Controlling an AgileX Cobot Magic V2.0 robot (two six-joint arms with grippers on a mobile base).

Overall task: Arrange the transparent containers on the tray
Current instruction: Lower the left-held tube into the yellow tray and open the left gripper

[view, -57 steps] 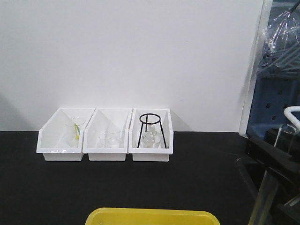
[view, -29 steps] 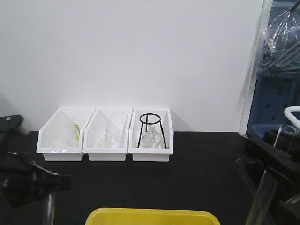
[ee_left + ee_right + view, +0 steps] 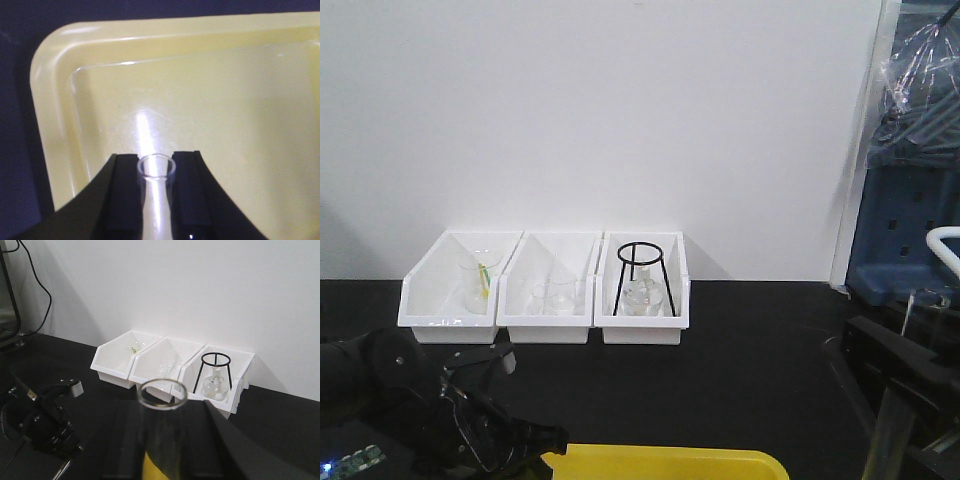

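Observation:
In the left wrist view my left gripper (image 3: 156,161) is shut on a thin transparent container (image 3: 157,205), whose open rim shows between the black pads. It hangs over the left rear corner of the yellow tray (image 3: 55,90). In the front view the left arm (image 3: 470,420) is low at the tray's (image 3: 660,462) left end. My right gripper (image 3: 163,407) is shut on a wider transparent container (image 3: 163,432), with its round rim above the pads and yellow showing through the glass. From the front, this tube (image 3: 882,430) stands upright at the right edge.
Three white bins (image 3: 448,322) line the back wall on the black table. They hold small glassware, and the right bin has a black wire tripod (image 3: 642,270) over a flask. Blue equipment (image 3: 910,230) stands at the far right.
The left arm came in from the left and dropped low to the tray's left end. The right arm sank slightly at the right edge.

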